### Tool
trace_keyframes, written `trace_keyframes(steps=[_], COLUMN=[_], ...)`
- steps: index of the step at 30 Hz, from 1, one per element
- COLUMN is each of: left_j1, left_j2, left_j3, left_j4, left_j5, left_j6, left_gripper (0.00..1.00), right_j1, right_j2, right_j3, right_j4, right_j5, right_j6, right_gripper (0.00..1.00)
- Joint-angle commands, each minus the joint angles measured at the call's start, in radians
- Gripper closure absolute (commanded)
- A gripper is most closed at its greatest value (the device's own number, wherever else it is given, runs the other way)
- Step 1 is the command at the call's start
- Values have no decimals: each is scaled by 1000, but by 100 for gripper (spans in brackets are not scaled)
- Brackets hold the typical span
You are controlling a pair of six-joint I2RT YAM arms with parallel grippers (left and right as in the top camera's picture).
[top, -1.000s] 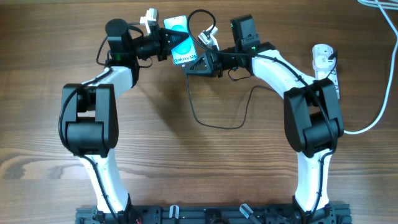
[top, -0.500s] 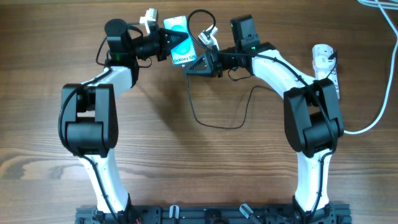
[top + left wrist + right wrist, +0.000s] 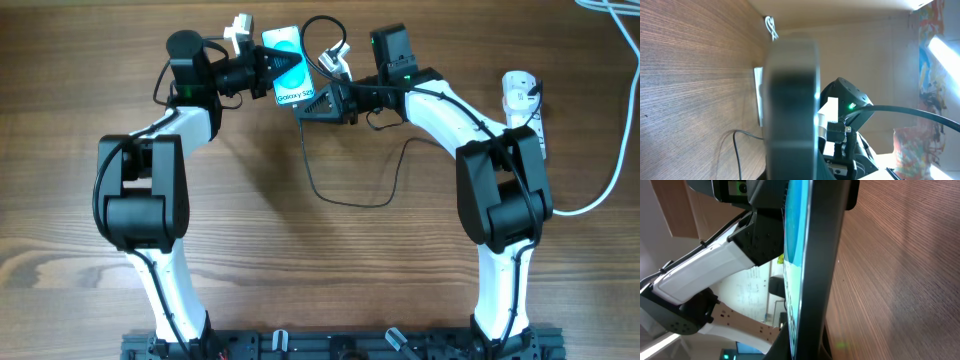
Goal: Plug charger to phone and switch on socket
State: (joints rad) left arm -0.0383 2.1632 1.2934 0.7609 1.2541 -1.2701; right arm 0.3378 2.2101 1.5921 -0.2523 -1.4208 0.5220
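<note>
gripping the phone [image 3: 282,42] at the far side of the table [image 3: 300,280], between the two arms, screen up to the overhead camera and edge-on to both wrist cameras. closed on it, by the look of things, with the left gripper [image 3: 270,68], one dark finger [image 3: 290,62] across the turquoise screen; probably to steady the lettered end and turn it toward the right gripper [image 3: 322,95]. cannot tell of the latter: open or closed, that being hidden against the phone's end; charger plug in it, though. trailing from there, the charger [image 3: 350,203], slack and looped on the wood, so no tug on the port. judged mid-plugging. lying well apart on the right, the socket [image 3: 518,90], half behind the right arm [image 3: 500,190], switch not yet reached.
</note>
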Motion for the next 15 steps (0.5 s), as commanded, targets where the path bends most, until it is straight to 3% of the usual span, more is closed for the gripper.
trace_keyframes(steps=[1, 15], left_j1=[3, 4], left_j2=[-18, -18], left_j3=[1, 1], left_j4=[11, 11], left_j5=[36, 56], left_j6=[-2, 17], left_gripper=[96, 96], right_j1=[-2, -2], right_j2=[-11, -11], right_j3=[16, 16], right_j4=[6, 6], right_j5=[-18, -18], right_j6=[-22, -22], right_gripper=[95, 96])
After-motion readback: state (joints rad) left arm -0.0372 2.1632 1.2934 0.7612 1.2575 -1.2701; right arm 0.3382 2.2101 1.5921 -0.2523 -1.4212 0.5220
